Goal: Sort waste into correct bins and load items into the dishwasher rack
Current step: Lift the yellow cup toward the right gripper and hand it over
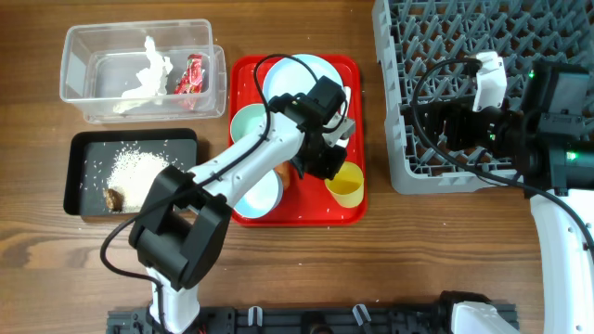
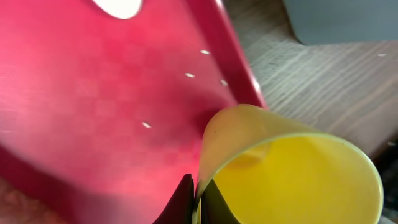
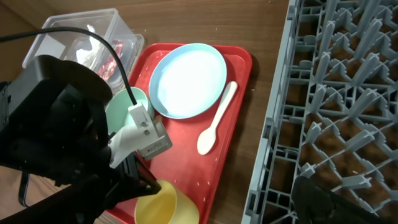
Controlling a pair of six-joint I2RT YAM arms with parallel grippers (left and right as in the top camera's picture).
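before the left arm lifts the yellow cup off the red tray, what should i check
1. left hand shut on the yellow cup wall: ok
2. cup looks empty inside: ok
3. white spoon lies apart from the cup: ok
4. dishwasher rack has free pegs: ok
5. right hand, open, hangs over the rack's tray-side edge, so drop path clear: not ok

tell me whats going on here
The left gripper is shut on the rim of the yellow cup on the red tray. The right gripper hangs open over the rack. Plate, spoon, mint bowl and blue bowl sit on the tray; tissue and wrapper lie in the clear tub, rice in the black tray.
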